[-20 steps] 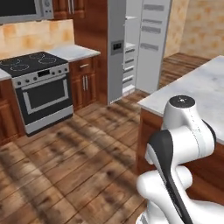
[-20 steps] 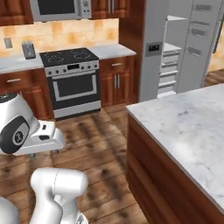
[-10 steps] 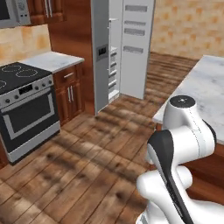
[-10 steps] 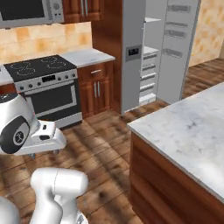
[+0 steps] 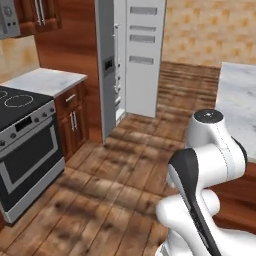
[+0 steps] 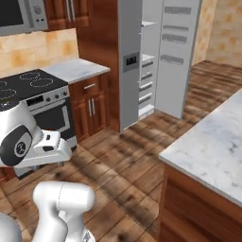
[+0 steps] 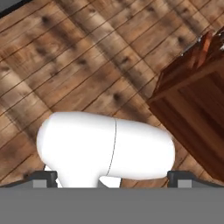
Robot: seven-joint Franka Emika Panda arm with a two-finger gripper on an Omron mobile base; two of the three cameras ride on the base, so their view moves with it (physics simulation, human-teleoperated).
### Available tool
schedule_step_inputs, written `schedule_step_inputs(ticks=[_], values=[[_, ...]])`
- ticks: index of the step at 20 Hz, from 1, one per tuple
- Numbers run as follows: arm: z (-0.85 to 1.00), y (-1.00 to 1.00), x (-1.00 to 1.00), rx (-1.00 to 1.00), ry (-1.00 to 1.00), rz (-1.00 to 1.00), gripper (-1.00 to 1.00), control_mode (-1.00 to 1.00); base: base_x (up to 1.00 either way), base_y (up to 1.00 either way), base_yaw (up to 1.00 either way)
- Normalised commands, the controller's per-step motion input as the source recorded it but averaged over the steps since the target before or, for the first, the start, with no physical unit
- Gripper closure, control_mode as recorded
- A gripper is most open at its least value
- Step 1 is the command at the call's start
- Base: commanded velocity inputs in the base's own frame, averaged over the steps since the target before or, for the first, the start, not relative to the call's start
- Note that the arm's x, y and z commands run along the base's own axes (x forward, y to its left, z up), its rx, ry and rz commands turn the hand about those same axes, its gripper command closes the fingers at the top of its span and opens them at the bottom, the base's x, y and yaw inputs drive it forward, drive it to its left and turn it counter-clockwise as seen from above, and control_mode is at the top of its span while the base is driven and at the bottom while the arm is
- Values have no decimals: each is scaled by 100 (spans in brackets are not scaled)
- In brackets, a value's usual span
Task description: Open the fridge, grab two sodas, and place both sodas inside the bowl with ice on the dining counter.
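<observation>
Hanging wide open, gripper (image 7: 112,177) empty

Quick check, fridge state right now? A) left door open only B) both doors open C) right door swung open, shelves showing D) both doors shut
C: the fridge's right door stands swung out with the grey shelves showing, while the left door with the dark dispenser panel is shut.

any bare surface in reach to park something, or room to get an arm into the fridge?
Bare marble: the dining counter and the short counter between stove and fridge. The fridge door stands wide open, wood floor before it bare; its stacked shelves are the tight spot.
</observation>
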Motion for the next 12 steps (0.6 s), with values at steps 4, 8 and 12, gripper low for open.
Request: schedule_step_inputs(ticks=[4,8,12], values=[[0,0,0,0,0,0,-100,100,83,70,-35],[0,0,0,0,0,0,-100,100,87,63,-35],[0,0,0,0,0,0,-100,100,95,29,-27]])
